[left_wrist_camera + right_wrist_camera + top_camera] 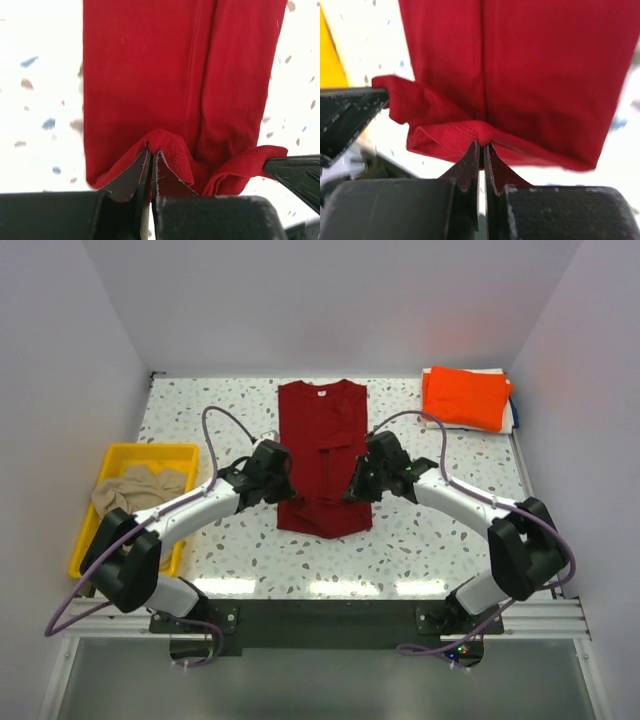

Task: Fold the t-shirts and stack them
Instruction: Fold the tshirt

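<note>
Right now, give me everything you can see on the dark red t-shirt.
The dark red t-shirt is soft plain cloth, lying flat in the middle of the speckled table, its collar at the far end showing a small white neck label. Its sides are folded inward, making a long narrow strip. At the near hem, the left gripper and the right gripper are each shut on a pinch of fabric, puckering that edge.

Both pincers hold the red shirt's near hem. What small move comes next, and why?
Probably lift the hem toward the collar: left pincer and right pincer are shut on the red t-shirt, folded narrow but not yet halved.
</note>
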